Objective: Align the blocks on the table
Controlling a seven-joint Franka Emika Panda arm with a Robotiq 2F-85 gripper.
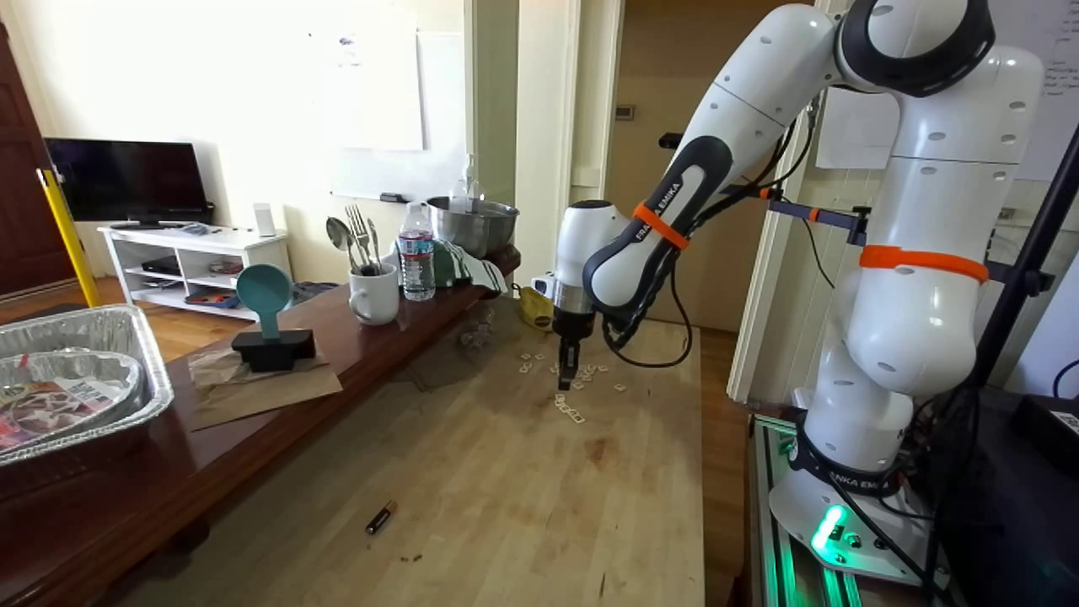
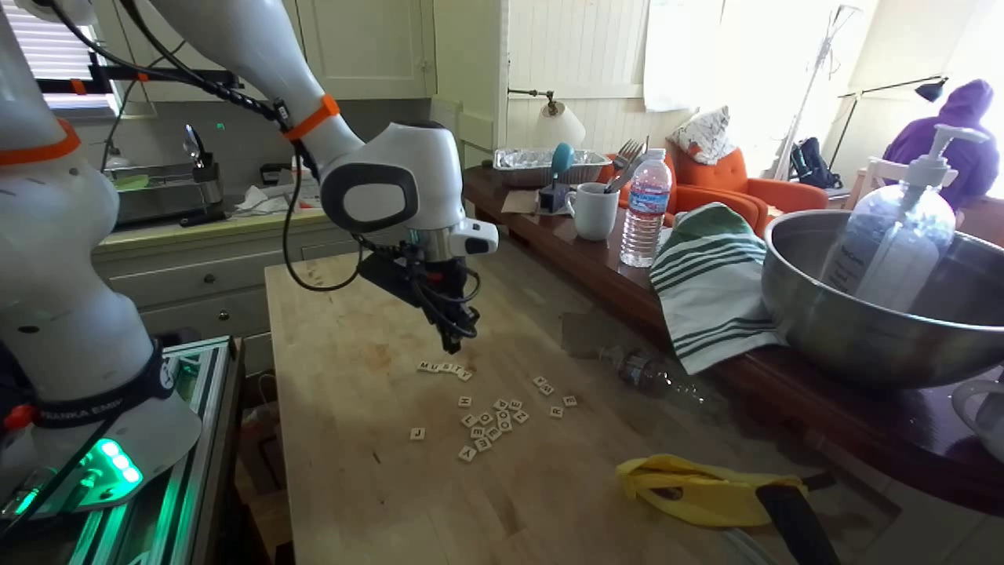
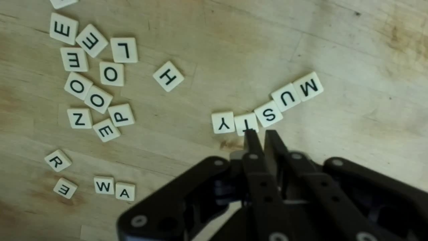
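Well, the end effector (image 3: 261, 131) hangs, jaws barely parted, near a crooked row of blocks (image 3: 268, 114) spelling MUSTY, right of the wrist view's middle.

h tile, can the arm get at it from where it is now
Probably yes: the H tile lies flat, touching no other tile, with gaps to the L tile and Y tile. The gripper looks barely open, so its jaws would likely have to widen first.
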